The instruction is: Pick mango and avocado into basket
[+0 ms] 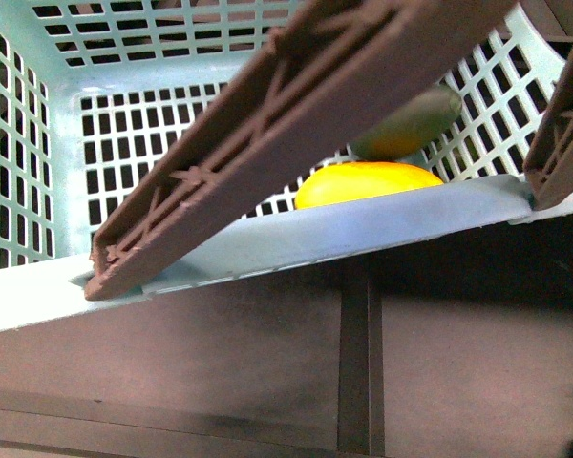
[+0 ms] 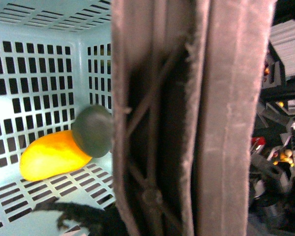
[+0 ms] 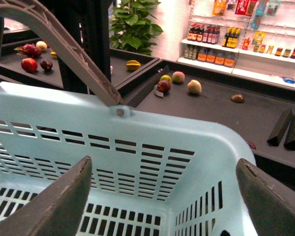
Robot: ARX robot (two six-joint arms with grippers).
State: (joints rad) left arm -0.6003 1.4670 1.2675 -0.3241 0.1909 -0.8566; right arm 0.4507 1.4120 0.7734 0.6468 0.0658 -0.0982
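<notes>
The light teal basket (image 1: pixel 296 239) fills the front view, tilted and close to the camera. Inside it lie the yellow mango (image 1: pixel 368 183) and the dark green avocado (image 1: pixel 408 124), touching each other. Both also show in the left wrist view: the mango (image 2: pixel 51 155) on the slotted floor, the avocado (image 2: pixel 92 131) resting against it. My left gripper is open, not gripping the brown ribbed basket handle (image 2: pixel 187 118), which passes close before its camera. My right gripper (image 3: pixel 162 206) is open and empty above the basket's inside (image 3: pixel 137 162), its fingers (image 3: pixel 54 206) wide apart.
A second brown handle (image 1: pixel 563 124) stands at the basket's right. Below the basket is a dark display shelf (image 1: pixel 267 382). Beyond it, loose fruits (image 3: pixel 179 83) lie on black trays, with a potted plant (image 3: pixel 135 24) and bottle shelves (image 3: pixel 211 39) behind.
</notes>
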